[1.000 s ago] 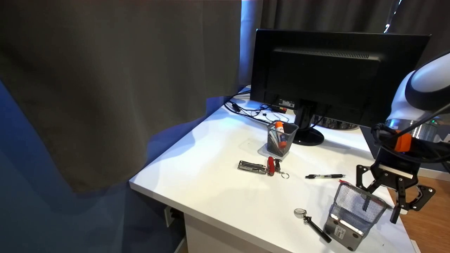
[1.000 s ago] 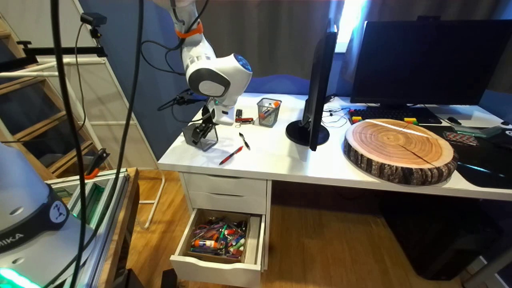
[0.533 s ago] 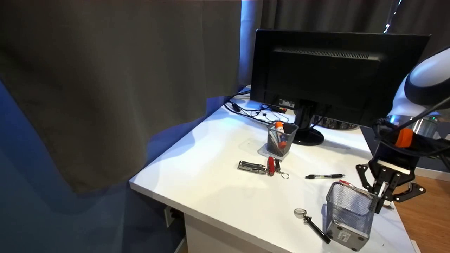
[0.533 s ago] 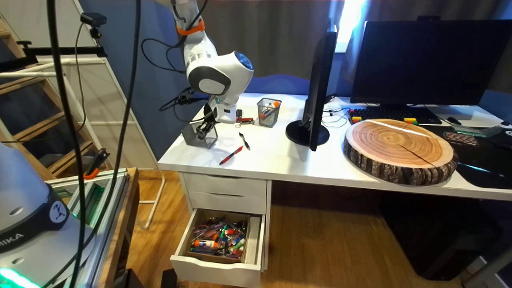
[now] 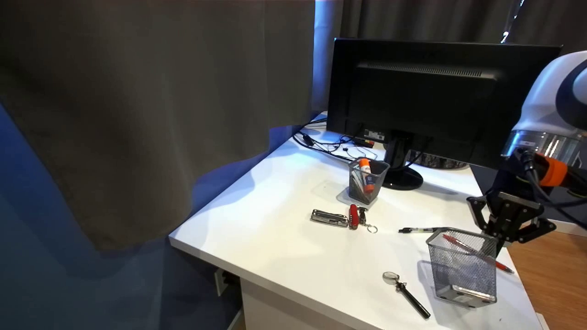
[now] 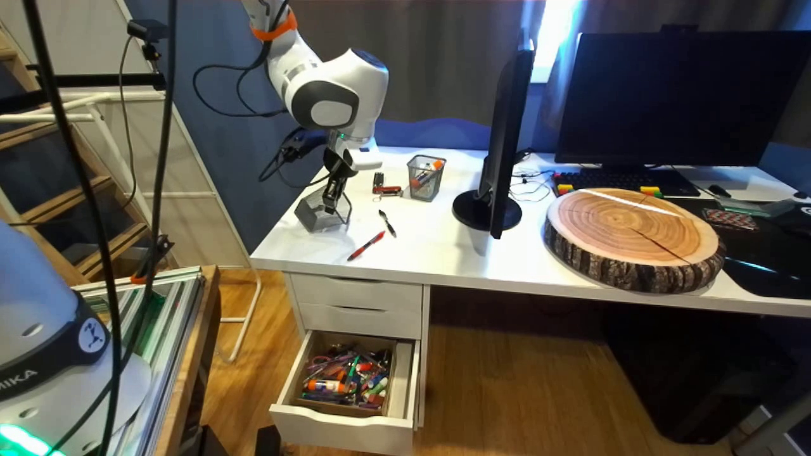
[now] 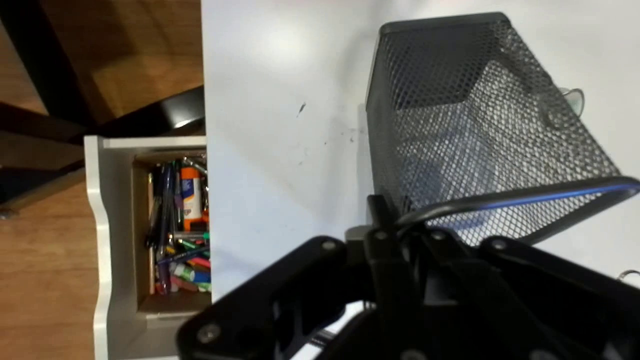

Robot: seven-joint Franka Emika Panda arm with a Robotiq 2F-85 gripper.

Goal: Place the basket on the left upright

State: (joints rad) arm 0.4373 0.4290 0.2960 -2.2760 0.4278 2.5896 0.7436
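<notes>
The basket (image 5: 465,270), dark grey wire mesh, is near the desk's corner in an exterior view. It leans, and part of its underside with small feet faces that camera; whether its base touches the desk I cannot tell. In another exterior view the basket (image 6: 310,212) also appears tilted beneath the wrist. My gripper (image 7: 402,227) is shut on the basket's rim near a corner, with one finger on each side of the wall. From above, the wrist view looks down into the mesh basket (image 7: 450,125), which holds nothing visible. Mesh partly covers my fingertips in an exterior view.
A red pen (image 6: 366,246) and a black pen (image 6: 387,223) lie close to the basket. Beside it is a small magnifier (image 5: 406,293). Farther off are a multitool (image 5: 329,218), a pen cup (image 5: 362,192) and a monitor (image 5: 426,101). Below, a drawer (image 6: 345,427) stands pulled out.
My gripper has gone from open to shut on the basket's rim. The wrist has turned, and the basket has swung with it to a less tilted pose, its underside now showing less.
</notes>
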